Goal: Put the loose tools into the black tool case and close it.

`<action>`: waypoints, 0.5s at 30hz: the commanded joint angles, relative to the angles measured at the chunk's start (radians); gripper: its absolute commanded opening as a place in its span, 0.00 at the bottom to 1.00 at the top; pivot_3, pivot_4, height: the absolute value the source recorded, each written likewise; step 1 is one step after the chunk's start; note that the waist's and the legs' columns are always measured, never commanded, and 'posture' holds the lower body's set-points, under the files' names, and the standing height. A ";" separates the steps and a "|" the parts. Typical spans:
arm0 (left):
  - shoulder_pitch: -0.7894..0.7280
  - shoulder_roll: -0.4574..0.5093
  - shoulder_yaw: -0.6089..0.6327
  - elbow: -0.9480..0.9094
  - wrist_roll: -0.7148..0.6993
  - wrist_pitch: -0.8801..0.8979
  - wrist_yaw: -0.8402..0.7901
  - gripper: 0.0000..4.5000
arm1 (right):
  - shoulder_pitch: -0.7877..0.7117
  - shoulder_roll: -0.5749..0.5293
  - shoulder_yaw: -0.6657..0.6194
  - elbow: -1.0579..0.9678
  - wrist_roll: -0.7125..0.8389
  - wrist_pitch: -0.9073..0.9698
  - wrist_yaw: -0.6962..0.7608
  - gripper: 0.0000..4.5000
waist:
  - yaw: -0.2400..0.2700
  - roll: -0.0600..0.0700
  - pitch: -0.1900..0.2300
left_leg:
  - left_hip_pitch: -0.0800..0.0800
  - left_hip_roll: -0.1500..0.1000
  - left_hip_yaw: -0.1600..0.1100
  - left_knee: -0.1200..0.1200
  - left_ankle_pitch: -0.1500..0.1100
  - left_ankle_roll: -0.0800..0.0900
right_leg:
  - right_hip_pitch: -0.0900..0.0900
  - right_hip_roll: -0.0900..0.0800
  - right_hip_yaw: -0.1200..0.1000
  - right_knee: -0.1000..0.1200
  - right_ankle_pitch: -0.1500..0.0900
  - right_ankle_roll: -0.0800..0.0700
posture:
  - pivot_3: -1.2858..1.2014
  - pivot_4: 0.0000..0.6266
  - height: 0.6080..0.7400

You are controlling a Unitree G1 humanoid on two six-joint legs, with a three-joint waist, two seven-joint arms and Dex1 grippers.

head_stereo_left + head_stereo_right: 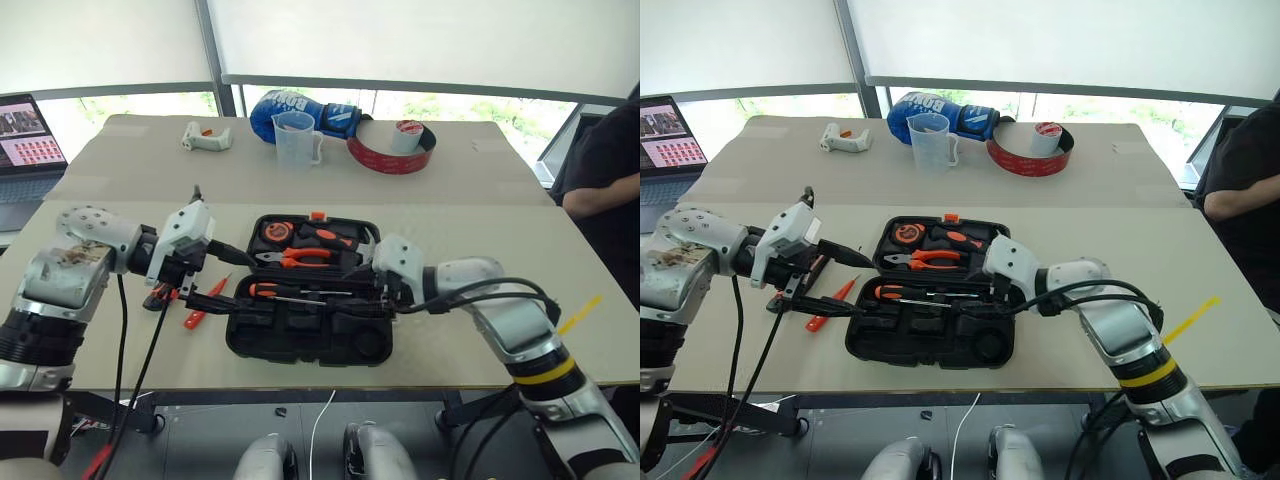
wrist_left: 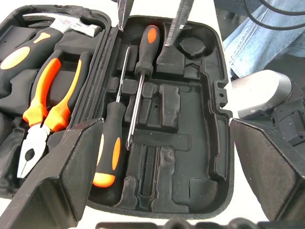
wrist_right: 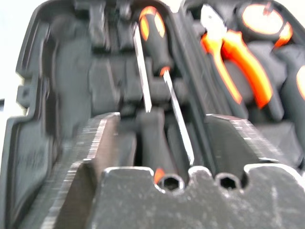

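The black tool case (image 1: 310, 320) lies open on the worktop (image 1: 470, 240), lid half away from the robot, tray half toward it. 2 orange-and-black-handled screwdrivers (image 2: 121, 121) already lie side by side in the tray, their long axes running across the robot from left to right, handles at opposite ends. The right pincer (image 1: 368, 292) hovers over the tray's right end, pointing left along those shafts; its fingers stand apart around nothing in the right wrist view. The left pincer (image 1: 215, 272) waits wide apart and empty just off the case's left edge. The slim all-orange screwdriver (image 1: 205, 305) lies on the worktop directly under the left pincer, its long axis slanted toward the case, so the left arm is judged far nearer for the next pick.
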 commanded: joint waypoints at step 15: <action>0.026 0.002 0.018 -0.018 -0.002 -0.014 0.023 1.00 | 0.008 -0.006 0.228 0.130 -0.238 -0.125 0.038 0.01 | -0.002 0.000 0.000 | 0.001 0.000 0.000 0.000 0.000 0.000 | 0.000 0.000 0.000 0.000 0.000 0.000 | 0.52 0.24 0.80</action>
